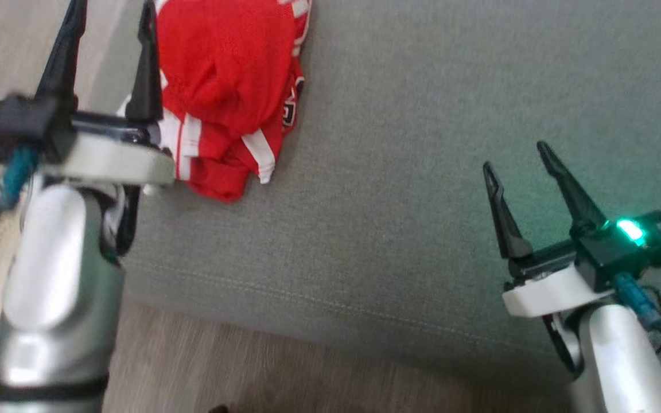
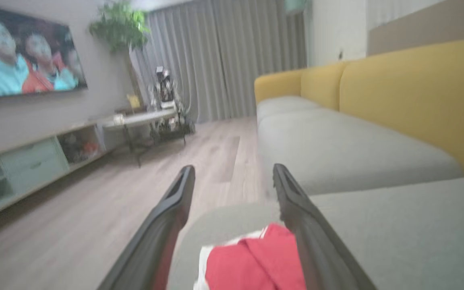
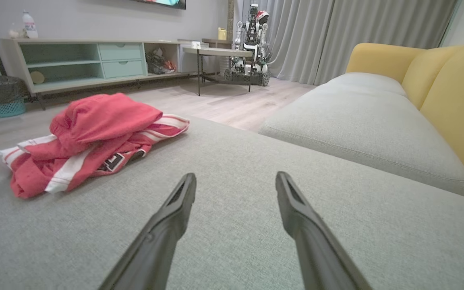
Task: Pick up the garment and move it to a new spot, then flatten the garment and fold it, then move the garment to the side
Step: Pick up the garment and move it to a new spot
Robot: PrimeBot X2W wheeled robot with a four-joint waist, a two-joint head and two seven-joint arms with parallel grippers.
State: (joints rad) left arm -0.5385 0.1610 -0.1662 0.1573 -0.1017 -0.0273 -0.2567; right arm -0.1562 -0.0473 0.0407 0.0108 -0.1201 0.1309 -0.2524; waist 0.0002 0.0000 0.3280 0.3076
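Lying bunched, the garment sits beneath the spread left fingers.

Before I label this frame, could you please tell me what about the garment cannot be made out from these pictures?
- Head view: the garment is cut off by the top edge; the left gripper hides its left side.
- Left wrist view: blurred; bottom edge and a finger cover most of it.
- Right wrist view: its dark lettering is folded under, unreadable.
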